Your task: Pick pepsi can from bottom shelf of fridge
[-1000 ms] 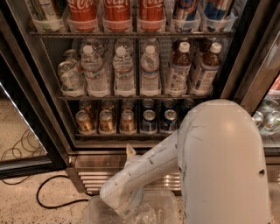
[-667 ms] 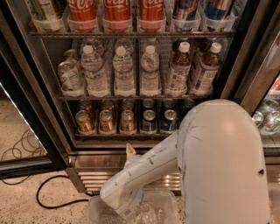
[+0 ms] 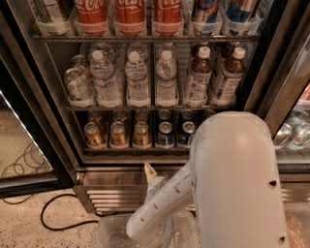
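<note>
The pepsi can (image 3: 165,134) is sitting upright in the front row of the bottom shelf (image 3: 127,150) of the fridge (image 3: 46,114), just right of the gold cans (image 3: 117,134). The gripper (image 3: 150,170) is hanging lower and nearer, before the steel base (image 3: 111,191), apart from the can. I cannot tell whether the claw is wide or narrow.

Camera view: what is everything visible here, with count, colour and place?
Fridge: one, dark frame, fills the view.
Cola cans: three, red, top shelf.
Water bottles: three, clear, middle shelf, left.
Brown bottles: two, middle shelf, right.
Gold cans: three in front, bottom shelf, left.
Blue cans: two in front, bottom shelf, right of the gold ones.
Cable: one, black, floor at left.
Plastic bin: one, clear, bottom edge.
Arm: one, white, lower right foreground.
Gripper: one, pale, low, below the bottom shelf.
</note>
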Tool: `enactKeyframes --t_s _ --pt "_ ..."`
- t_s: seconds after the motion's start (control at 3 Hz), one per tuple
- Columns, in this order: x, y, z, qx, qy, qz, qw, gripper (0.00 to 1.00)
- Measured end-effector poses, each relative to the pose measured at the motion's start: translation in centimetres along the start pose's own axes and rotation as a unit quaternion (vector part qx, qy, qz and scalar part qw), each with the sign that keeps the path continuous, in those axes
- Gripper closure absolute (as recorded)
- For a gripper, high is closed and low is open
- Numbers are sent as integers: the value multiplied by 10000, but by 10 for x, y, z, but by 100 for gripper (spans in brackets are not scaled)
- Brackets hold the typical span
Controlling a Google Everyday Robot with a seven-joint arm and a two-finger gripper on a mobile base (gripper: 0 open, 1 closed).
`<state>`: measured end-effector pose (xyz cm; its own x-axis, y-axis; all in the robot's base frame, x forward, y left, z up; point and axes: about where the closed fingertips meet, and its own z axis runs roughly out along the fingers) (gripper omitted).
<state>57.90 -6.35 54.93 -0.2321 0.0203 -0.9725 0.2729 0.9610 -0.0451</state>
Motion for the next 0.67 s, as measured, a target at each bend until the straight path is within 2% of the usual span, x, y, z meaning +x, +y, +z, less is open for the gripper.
enactKeyframes --t_s 0.33,0.67 --pt "7 -4 -4 -581 -294 -17 9979 0" --pt "4 9 -12 -1202 -539 106 9912 0"
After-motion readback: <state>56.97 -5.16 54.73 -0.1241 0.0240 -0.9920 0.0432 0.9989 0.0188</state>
